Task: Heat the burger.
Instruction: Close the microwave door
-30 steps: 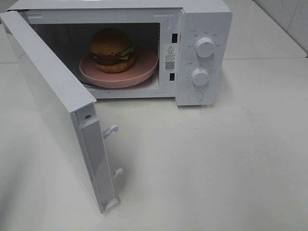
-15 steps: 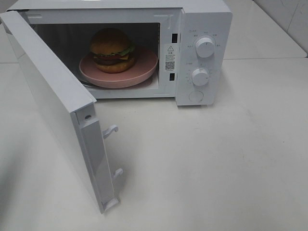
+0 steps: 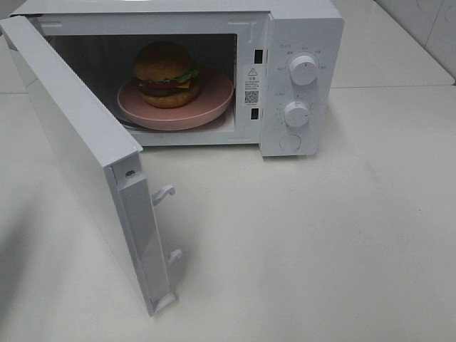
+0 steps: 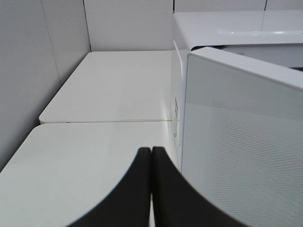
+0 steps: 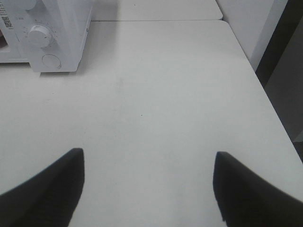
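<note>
Left fingers, pressed together and empty, sit just beside the outer face of the open door. Right fingers, spread wide and empty, hang over the desk, in front of the microwave's knobs. The burger sits upright on the pink plate inside the microwave, well apart from both sets of fingers.

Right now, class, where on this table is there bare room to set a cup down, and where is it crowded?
Bare: the table in front of the microwave, right of its open door; the strip along the microwave's right side. Crowded: inside it, filled by the pink plate and burger.
</note>
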Tool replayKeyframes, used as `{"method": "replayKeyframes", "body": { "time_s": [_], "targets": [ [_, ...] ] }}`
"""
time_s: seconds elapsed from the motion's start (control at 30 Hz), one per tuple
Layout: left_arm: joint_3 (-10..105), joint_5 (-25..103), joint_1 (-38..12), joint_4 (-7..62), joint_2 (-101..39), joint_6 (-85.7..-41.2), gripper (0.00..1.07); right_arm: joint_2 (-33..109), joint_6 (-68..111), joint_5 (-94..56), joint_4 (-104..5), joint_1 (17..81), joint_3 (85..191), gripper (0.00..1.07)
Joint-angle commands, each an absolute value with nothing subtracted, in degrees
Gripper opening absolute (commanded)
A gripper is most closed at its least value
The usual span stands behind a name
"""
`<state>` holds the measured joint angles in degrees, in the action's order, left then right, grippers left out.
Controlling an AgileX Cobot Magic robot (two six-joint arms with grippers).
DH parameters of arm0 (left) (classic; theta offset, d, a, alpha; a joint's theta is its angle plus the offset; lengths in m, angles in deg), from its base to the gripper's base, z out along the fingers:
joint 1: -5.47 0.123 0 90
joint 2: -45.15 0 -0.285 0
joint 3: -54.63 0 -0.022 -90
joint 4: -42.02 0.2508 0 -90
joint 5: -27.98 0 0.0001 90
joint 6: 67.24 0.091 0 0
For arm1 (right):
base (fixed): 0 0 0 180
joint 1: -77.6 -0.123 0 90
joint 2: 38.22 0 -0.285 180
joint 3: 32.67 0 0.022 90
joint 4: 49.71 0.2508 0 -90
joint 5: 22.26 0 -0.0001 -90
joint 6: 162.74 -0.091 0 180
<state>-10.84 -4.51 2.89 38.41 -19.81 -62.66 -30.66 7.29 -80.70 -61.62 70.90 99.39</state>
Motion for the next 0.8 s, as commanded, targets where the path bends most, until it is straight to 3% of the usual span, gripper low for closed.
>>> {"method": "replayKeyframes", "body": {
  "time_s": [0.03, 0.13, 0.17, 0.27, 0.43, 0.67, 0.8],
  "targets": [
    [-10.90, -11.38, 2.66, 40.19, -25.54, -64.43, 0.00, -32.15, 7.17, -80.36, -61.85, 71.35, 99.16, 0.73],
    [-10.90, -17.00, 2.66, 43.17, -31.04, -68.44, 0.00, -32.15, 7.17, -80.36, -61.85, 71.35, 99.16, 0.73],
    [-10.90, -21.58, 2.66, 46.89, -35.05, -71.42, 0.00, -32.15, 7.17, -80.36, -61.85, 71.35, 99.16, 0.73],
    [-10.84, -29.43, 2.66, 52.62, -40.78, -74.17, 0.00, -32.15, 7.17, -80.36, -61.85, 71.35, 99.16, 0.73],
    [-10.67, -40.32, 2.55, 57.72, -50.47, -75.09, 0.00, -32.15, 7.17, -80.36, -61.85, 71.35, 99.16, 0.73],
    [-9.18, -42.27, -0.77, 56.75, -59.00, -75.49, 0.00, -32.15, 7.17, -80.36, -61.85, 71.35, 99.16, 0.73],
    [-6.66, -42.27, -6.22, 51.99, -63.59, -75.03, 0.00, -32.15, 7.17, -80.36, -61.85, 71.35, 99.16, 0.73]
  ]
}}
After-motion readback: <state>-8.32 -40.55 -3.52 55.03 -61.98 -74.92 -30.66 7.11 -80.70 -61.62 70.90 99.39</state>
